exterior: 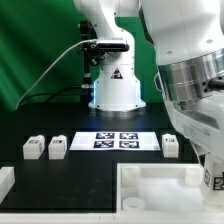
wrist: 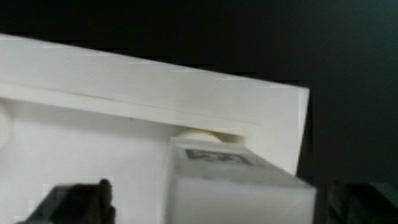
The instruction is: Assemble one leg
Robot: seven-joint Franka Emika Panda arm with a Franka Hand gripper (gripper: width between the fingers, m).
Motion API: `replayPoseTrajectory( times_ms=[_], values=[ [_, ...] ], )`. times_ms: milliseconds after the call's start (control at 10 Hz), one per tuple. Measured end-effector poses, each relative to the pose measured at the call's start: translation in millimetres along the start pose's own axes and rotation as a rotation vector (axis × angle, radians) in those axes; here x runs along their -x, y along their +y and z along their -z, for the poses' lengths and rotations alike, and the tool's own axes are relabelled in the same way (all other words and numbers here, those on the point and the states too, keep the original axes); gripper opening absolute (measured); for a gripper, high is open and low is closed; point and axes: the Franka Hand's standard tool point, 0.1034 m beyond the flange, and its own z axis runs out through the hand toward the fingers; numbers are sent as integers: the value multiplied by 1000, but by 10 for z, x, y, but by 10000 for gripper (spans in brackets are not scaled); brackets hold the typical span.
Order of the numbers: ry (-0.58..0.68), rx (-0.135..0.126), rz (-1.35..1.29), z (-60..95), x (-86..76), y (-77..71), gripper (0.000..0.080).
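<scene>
There's the leg (wrist: 228, 172), tucked into the corner of the white tray (wrist: 107, 110), right against its raised wall. The fingers (wrist: 80, 200) stand apart either side, not gripping.

Wrist view is blurred: we can't read the tag on the leg (wrist: 228, 165), and the gripper (wrist: 217, 195) fingers (wrist: 80, 202) run off the edge, so contact with it is unclear. Exterior view: the arm (exterior: 190, 70) hides the gripper, the bottom edge cuts the tray (exterior: 160, 185), and marker board (exterior: 118, 140) tags are too small to read.
</scene>
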Motion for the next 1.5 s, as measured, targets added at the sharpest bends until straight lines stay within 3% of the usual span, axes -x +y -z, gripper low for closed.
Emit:
replayPoseTrajectory(
  times_ms=[200,400,700,800,1000,1100,1200,1500],
  values=[
    [33,67,360,52,108,-59,646],
    [27,66,544,42,93,-62,646],
    [51,119,1013,72,-11,-51,649],
    [46,124,1123,78,-79,-34,649],
    [44,121,1110,71,-55,-38,397],
    [45,121,1092,71,-57,-37,397],
    [46,122,1094,74,-69,-34,295],
    [61,112,821,75,-85,-29,295]
  ],
)
